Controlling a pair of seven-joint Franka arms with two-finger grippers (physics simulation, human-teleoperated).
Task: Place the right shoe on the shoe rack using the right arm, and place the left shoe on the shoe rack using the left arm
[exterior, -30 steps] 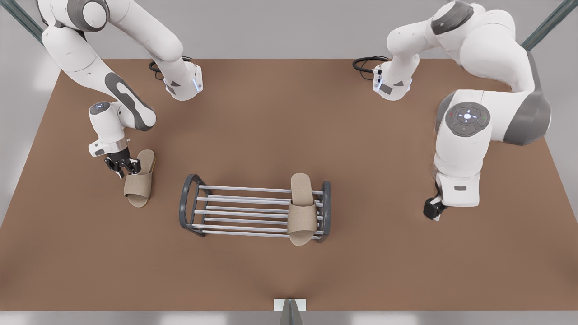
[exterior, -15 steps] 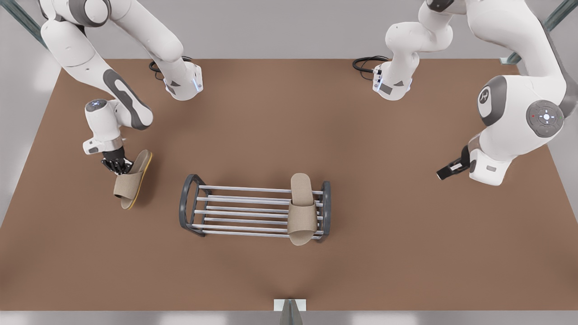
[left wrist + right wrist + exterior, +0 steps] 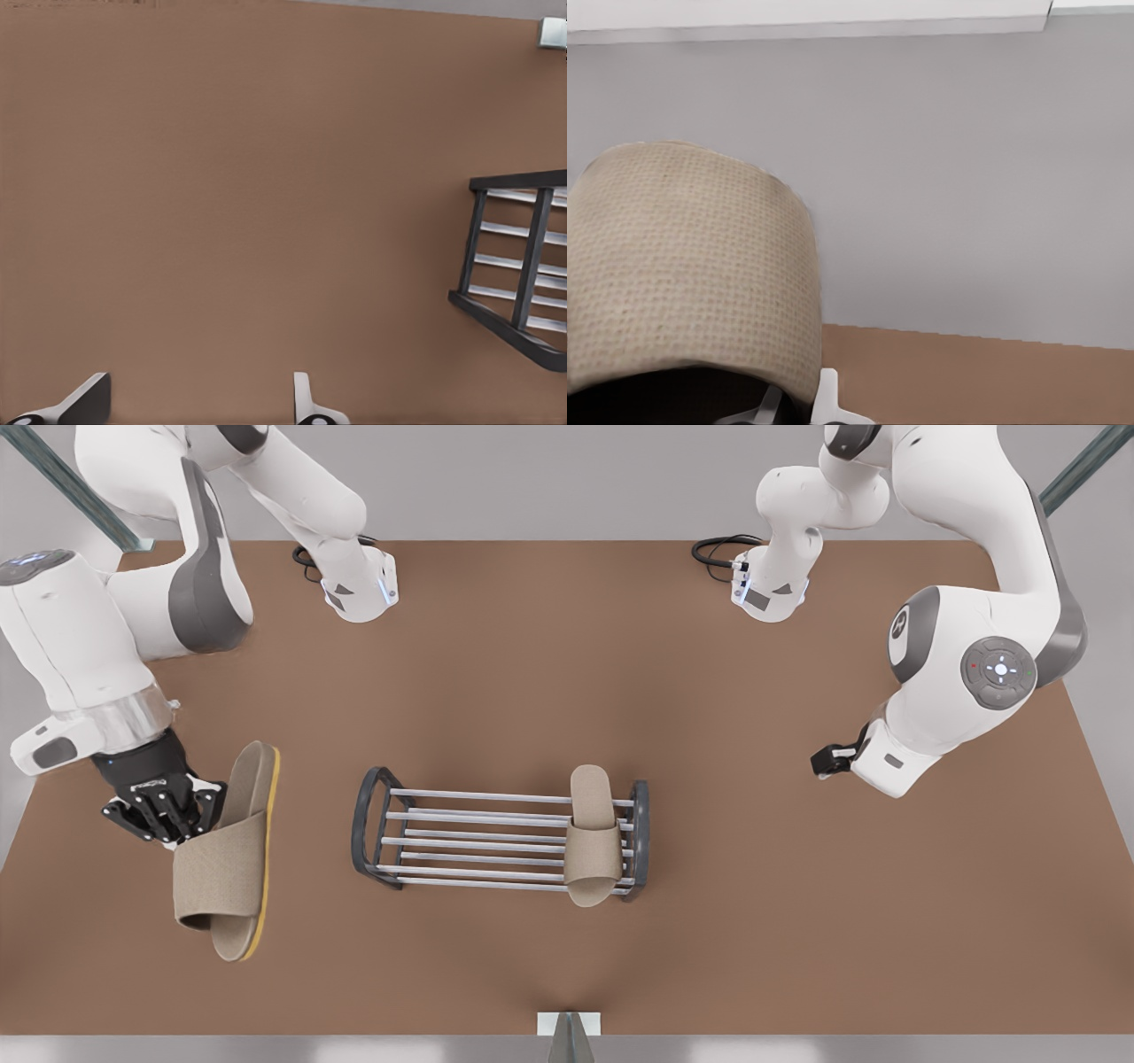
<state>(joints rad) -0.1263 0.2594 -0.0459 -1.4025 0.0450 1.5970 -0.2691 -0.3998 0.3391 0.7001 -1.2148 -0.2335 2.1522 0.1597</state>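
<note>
A beige slipper with a yellow sole edge, the right shoe, hangs tilted above the table at the front view's left. My right gripper is shut on its side. In the right wrist view its woven strap sits just ahead of my fingertips. The shoe rack stands mid-table, with the other beige slipper, the left shoe, lying across its bars at the front view's right end. My left gripper hovers open and empty at the front view's right. Its wrist view shows the wide-apart fingers and the rack's end.
The two arm bases and black cables stand at the table's back edge. A small white block sits at the front edge. Bare brown table surrounds the rack.
My right gripper has lifted the slipper off the table, up toward the camera and the front edge. My left gripper has moved toward the table's back edge at the front view's right.
</note>
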